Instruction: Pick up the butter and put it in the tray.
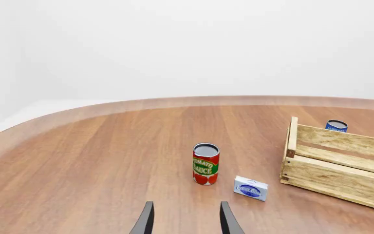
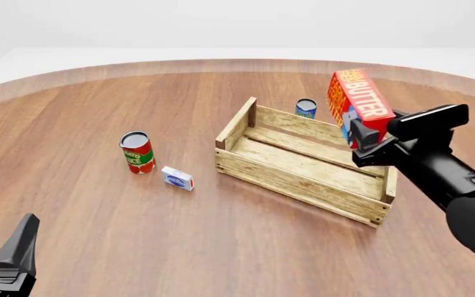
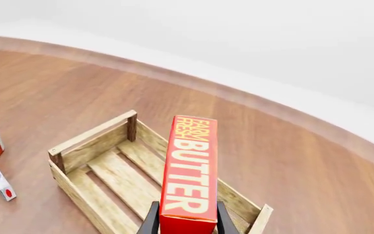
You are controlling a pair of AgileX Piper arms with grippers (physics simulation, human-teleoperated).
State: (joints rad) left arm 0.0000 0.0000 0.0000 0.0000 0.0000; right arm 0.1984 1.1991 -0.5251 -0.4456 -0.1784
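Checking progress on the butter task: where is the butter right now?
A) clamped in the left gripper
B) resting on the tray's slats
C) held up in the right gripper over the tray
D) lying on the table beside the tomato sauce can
C: the right gripper is shut on the butter, lifted above the tray.

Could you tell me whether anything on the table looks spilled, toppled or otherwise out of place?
Nothing stands out. The tomato sauce can and blue can stand upright, the tray sits flat and empty, and the butter is held tilted above it by the right end effector.
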